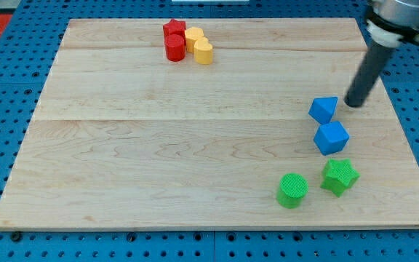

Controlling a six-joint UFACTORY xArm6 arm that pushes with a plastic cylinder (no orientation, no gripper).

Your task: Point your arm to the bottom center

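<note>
**Tip at right edge of board, beside the blue blocks**

My tip [354, 104] sits on the wooden board [158, 145] in the right part of the frame, a little above mid-height. It is just to the right of the upper blue block [324, 109], close but with a thin gap showing. The rod slants up to the upper right corner of the frame, where the arm's grey body enters.

No pincer on this rig: the arm ends in a bare rod, so nothing opens, closes or grasps.

The lower blue block [332, 137] lies just under the first. Below it, near the lower right of the frame, are a green star [339, 176] and, to its left, a green cylinder [292, 190].

At top centre, a tight cluster: red star [173, 30], red cylinder [174, 47], yellow block [193, 36], yellow heart [204, 52], packed against one another.

The bottom centre of the board [209, 211] is well apart from my tip, down and to the frame's left.
</note>
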